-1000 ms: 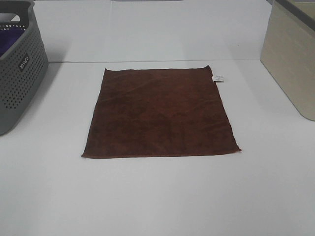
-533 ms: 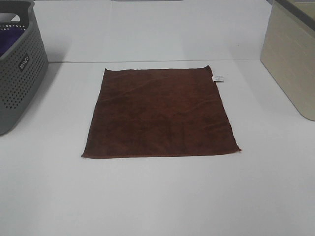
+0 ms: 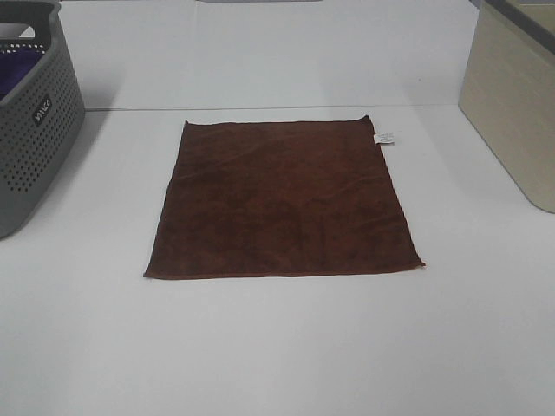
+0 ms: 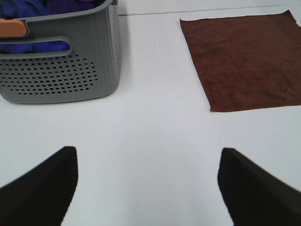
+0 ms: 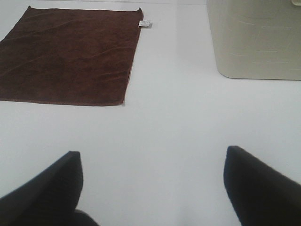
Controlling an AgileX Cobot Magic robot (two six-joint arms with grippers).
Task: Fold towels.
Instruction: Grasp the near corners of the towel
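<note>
A dark reddish-brown towel [image 3: 282, 199] lies flat and unfolded on the white table, with a small white tag [image 3: 384, 138] at its far right corner. It also shows in the left wrist view [image 4: 244, 61] and in the right wrist view [image 5: 70, 54]. No gripper shows in the exterior high view. My left gripper [image 4: 148, 183] is open and empty over bare table, well short of the towel's near left corner. My right gripper [image 5: 153, 186] is open and empty over bare table, off the towel's near right corner.
A grey perforated basket [image 3: 30, 121] holding purple-blue cloth [image 4: 33, 7] stands at the table's left. A beige bin [image 3: 516, 100] stands at the right; it also shows in the right wrist view [image 5: 254, 40]. White tabletop surrounds the towel.
</note>
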